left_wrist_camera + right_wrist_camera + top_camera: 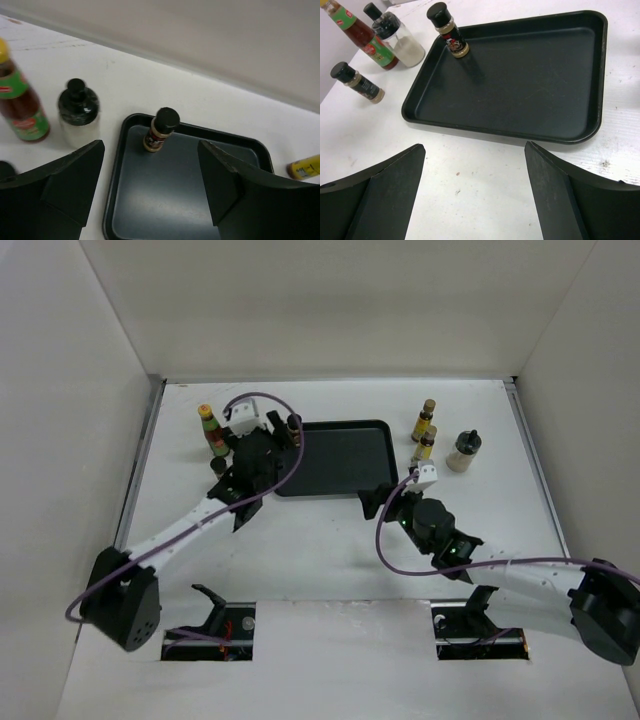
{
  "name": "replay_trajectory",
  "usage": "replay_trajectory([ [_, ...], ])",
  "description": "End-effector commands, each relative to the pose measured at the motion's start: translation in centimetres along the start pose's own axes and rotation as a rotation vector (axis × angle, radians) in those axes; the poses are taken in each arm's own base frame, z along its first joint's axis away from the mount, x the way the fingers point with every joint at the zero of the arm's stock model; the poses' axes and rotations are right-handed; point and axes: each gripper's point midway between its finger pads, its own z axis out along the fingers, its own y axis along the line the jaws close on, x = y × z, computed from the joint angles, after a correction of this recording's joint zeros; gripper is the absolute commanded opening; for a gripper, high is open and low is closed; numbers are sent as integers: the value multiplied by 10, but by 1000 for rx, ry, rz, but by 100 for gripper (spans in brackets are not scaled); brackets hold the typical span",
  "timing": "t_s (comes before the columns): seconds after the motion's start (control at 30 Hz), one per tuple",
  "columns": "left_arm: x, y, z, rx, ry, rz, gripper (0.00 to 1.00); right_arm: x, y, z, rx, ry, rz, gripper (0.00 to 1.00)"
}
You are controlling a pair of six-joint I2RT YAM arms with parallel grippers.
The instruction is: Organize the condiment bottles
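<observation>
A short dark jar [161, 129] stands upright in the far left corner of the black tray [190, 200]. My left gripper [150, 150] is open just left of it and nearer me, with nothing between its fingers. Left of the tray stand a red bottle with a green label [22, 105] and a white black-capped bottle [77, 112]. A second dark jar [357, 82] stands on the table nearer me. My right gripper [475, 146] is open and empty over bare table at the tray's near right corner [372, 502]. Right of the tray are two amber bottles [425, 420] [426, 445] and another white bottle [464, 450].
White walls close off the back and both sides of the table [330, 550]. My left arm [200, 520] reaches diagonally to the tray's left end, and in the top view it covers the white bottle on that side. A purple cable loops over each arm.
</observation>
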Motion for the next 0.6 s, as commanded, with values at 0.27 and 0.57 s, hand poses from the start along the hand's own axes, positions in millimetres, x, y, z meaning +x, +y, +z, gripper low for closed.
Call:
replay_trajectory([
  [0.27,35,141,-2,-375,90,27,66,-6,10,9,-16,-14,10,89],
  [0.57,40,166,17,-459,109,38,66,1,8,12,-7,4,-1,91],
])
